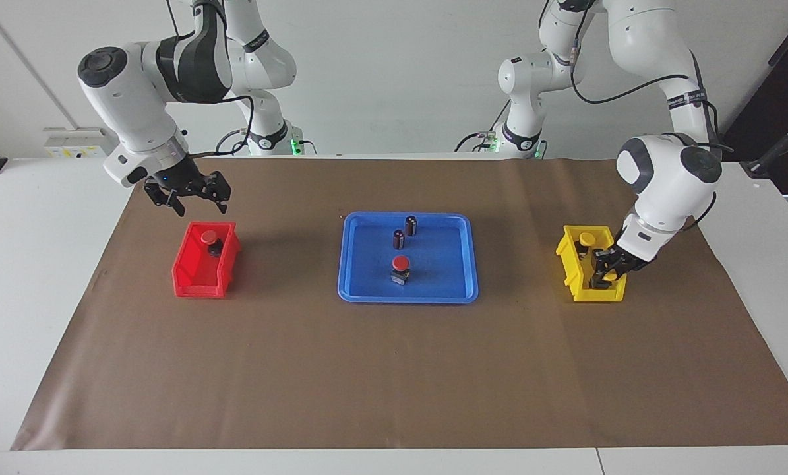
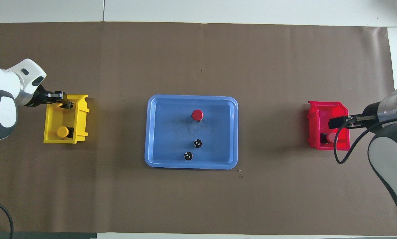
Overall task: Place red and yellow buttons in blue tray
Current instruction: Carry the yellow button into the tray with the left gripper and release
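Note:
One red button (image 1: 401,263) (image 2: 197,115) stands in the blue tray (image 1: 354,290) (image 2: 151,132). A second red button (image 1: 208,236) (image 2: 331,137) sits in the red bin (image 1: 192,280). Over that bin my right gripper (image 1: 192,196) hangs open, holding nothing. My left gripper (image 1: 608,269) (image 2: 65,104) is down inside the yellow bin (image 1: 568,257) (image 2: 82,116), shut on a yellow button that its fingers mostly hide. Another yellow button (image 1: 587,238) (image 2: 62,131) stands in the same bin, nearer to the robots.
Two dark cylinders with silvery tops (image 1: 411,225) (image 1: 399,238) stand in the blue tray, nearer to the robots than the red button. Brown paper (image 1: 394,369) covers the table under the tray and both bins.

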